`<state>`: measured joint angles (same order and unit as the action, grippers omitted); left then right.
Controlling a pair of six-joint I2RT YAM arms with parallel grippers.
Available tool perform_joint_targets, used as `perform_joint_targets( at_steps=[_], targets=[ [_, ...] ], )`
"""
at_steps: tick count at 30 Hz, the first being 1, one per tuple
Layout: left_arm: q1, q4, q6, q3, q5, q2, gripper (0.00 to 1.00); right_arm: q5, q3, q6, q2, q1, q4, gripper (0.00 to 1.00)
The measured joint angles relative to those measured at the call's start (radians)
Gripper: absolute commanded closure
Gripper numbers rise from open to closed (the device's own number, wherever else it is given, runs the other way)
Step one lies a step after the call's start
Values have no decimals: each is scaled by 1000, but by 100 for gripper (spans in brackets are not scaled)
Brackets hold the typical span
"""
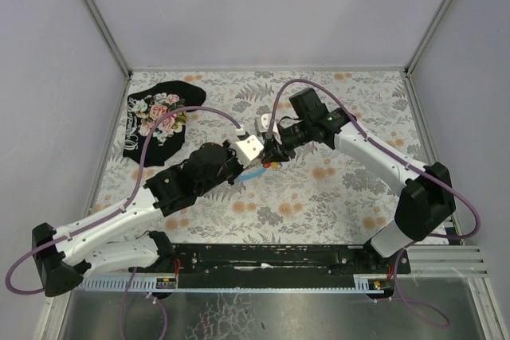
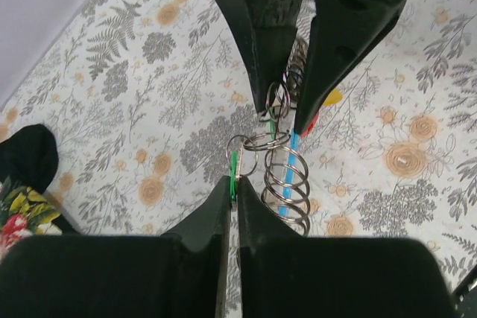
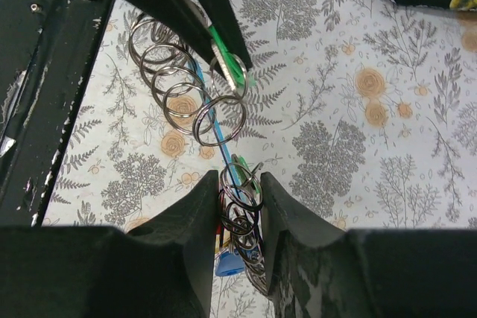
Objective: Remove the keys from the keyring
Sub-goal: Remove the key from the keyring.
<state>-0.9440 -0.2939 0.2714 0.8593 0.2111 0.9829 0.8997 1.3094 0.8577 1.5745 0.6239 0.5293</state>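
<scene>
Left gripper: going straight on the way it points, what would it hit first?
The left gripper, shut on a green key, would first meet the bunch of metal rings just past its tips. Right behind them is the right gripper, though depth is hard to judge.

Left tool (image 2: 232,188) pinched shut — right tool (image 3: 240,191) (clamped) opposite.

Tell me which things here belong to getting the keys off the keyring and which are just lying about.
Part of the job:
- keyring
- green key, pinched in the left gripper
- right gripper, closed on the keyring

Just lying about:
- black floral cloth, off at the far left of the table
</scene>
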Motion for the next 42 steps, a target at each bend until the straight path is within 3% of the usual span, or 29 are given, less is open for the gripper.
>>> perform_joint_targets(
  at_steps=[16,21,25,29,34,40,42],
  targets=[
    [-60,-284,-81,251,114,152,100,-208,113,-204,-16,31,140,95],
    [-68,-289,-78,273,111,150,100,-223,137,-179,-37,32,175,78],
    [-70,-215,-70,180,91,86,100,-167,141,-132,-36,29,208,60],
    [-70,-167,-50,119,76,35,100,-42,131,-104,-18,-1,230,38],
    [-70,-146,-26,114,50,1,100,148,70,-55,-1,-106,239,17],
    [-70,-143,-5,113,-1,-53,100,306,-110,-5,-37,-155,103,0],
    [-70,-144,-2,113,-14,-56,100,324,-164,-32,-48,-156,18,1]
  ],
)
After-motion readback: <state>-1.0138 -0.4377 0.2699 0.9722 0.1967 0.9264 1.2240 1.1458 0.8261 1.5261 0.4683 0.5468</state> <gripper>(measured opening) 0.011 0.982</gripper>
